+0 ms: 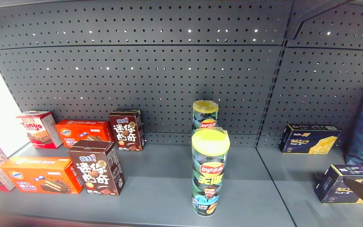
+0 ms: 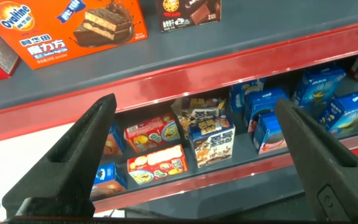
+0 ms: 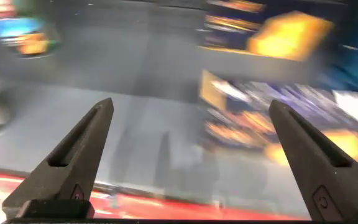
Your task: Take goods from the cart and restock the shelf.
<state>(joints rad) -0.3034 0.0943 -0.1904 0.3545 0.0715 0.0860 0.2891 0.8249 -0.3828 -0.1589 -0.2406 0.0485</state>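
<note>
1. Navy-and-yellow box (image 1: 332,189) lies on the shelf (image 1: 169,189) just beyond the right jaws, which stand wide apart and empty.
2. Left jaws, likewise spread and empty, hang before the shelf's red lip (image 2: 166,78).
3. Risk: a careless pass by the right jaws could shove the box askew.

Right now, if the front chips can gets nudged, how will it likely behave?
Probably tippy: the front chips can stands upright, tall and narrow, on the smooth shelf. Toppled, its round body would likely roll. Pushed backward, it may strike the rear can behind it.
</note>
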